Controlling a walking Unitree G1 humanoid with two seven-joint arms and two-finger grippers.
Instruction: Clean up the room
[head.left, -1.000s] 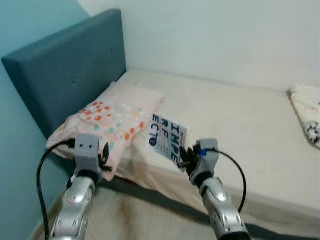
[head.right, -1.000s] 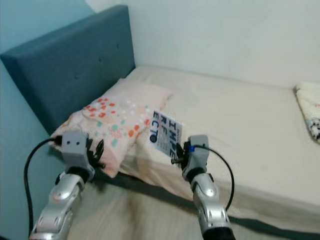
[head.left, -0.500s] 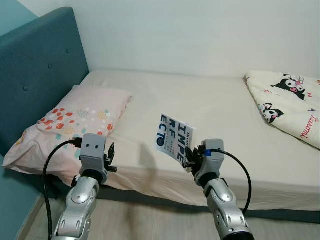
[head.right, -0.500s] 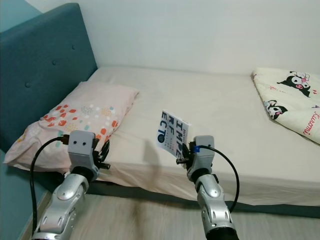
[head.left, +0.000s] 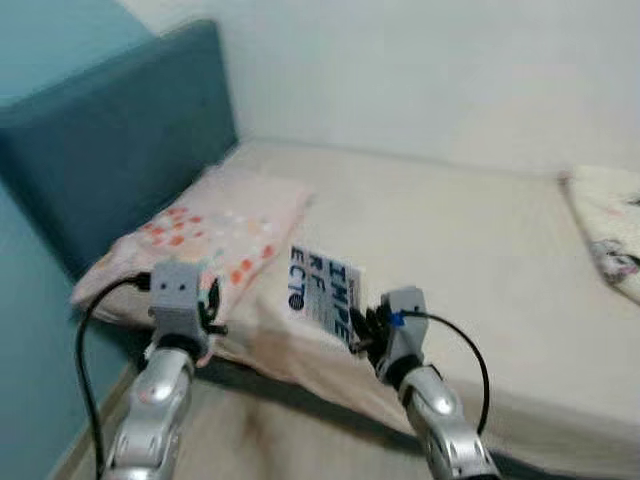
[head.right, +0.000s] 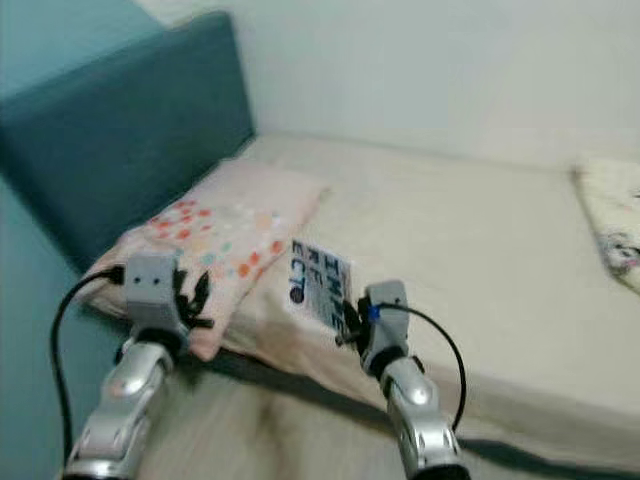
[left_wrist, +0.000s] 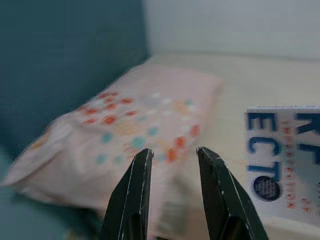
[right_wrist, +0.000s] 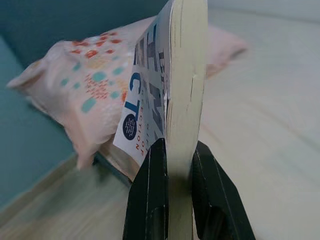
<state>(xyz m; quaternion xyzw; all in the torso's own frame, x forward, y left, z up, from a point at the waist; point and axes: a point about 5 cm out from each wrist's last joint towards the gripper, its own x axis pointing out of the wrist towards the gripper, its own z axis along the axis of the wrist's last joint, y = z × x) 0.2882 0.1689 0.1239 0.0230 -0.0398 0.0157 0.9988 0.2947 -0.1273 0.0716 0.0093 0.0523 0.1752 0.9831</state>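
My right gripper (head.left: 362, 326) is shut on a white book (head.left: 323, 294) with large blue letters on its cover, held upright in front of the bed's near edge. In the right wrist view the book (right_wrist: 172, 90) stands clamped between the two black fingers (right_wrist: 150, 200). My left gripper (head.left: 210, 305) is raised at the left, in front of the pillow's corner. In the left wrist view its fingers (left_wrist: 131, 195) stand slightly apart with nothing between them, and the book (left_wrist: 285, 160) shows off to one side.
A bed (head.left: 470, 240) with a beige sheet spans the view, with a dark teal headboard (head.left: 120, 140) at the left. A pink dotted pillow (head.left: 215, 225) lies against it. A patterned blanket (head.left: 605, 235) lies at the right. Wooden floor (head.left: 270, 440) runs below.
The whole view has swung back to the left, bringing more of the headboard and pillow in and pushing the blanket to the edge. Both grippers have moved too; the book stays held.
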